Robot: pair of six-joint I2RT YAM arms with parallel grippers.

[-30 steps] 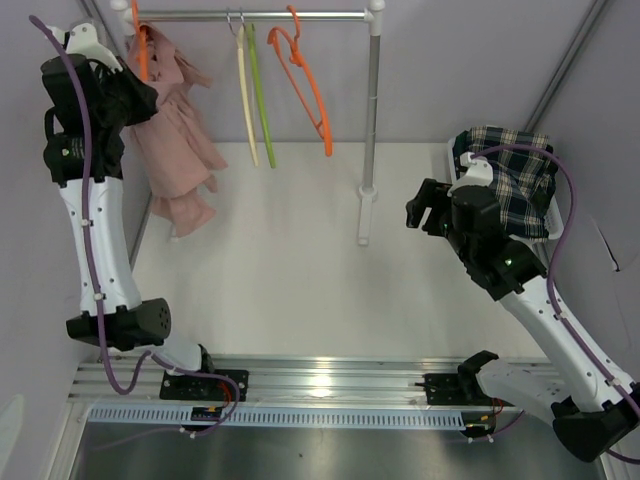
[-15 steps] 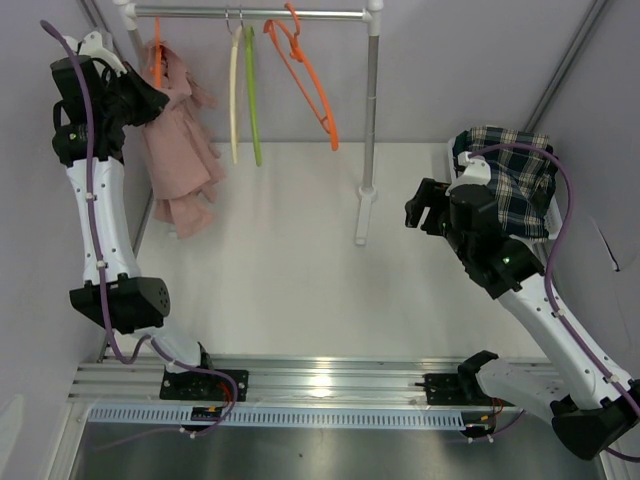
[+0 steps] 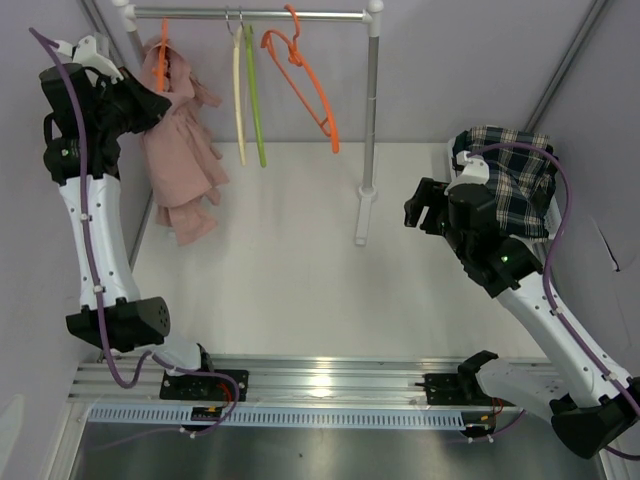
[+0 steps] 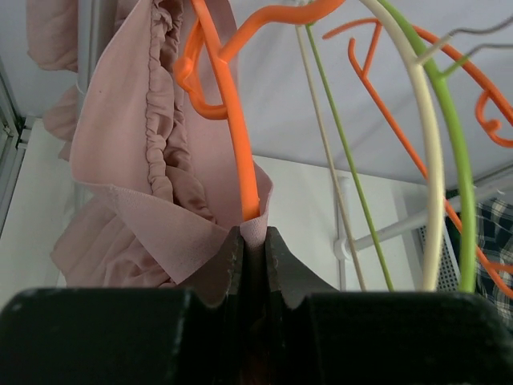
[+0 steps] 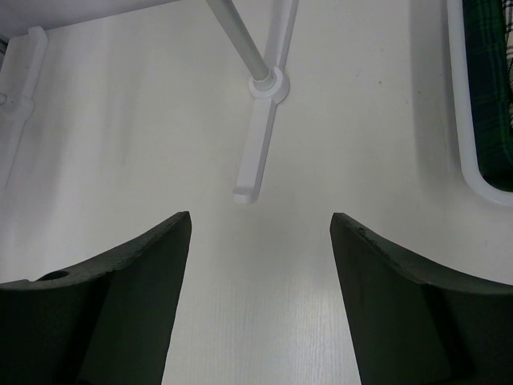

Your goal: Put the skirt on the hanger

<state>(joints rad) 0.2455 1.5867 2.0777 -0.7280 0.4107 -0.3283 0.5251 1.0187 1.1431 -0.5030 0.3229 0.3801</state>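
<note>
Left wrist view: left gripper (image 4: 252, 241) clamped tight on a fold of the pink skirt (image 4: 120, 168), just below the end of the orange hanger. Skirt draped over that hanger, gathered waistband beside the hook, hem hanging below. Just right of these, cream hanger (image 4: 435, 184) and green hanger (image 4: 466, 208). Seen from above, all up near the left end of the rail (image 3: 300, 14). Right gripper (image 5: 258, 224) spread wide, holding nothing, over the table (image 5: 144, 136) near the rack foot (image 5: 255, 152); plaid cloth (image 3: 520, 175) in the white basket (image 5: 463, 152) alongside.
</note>
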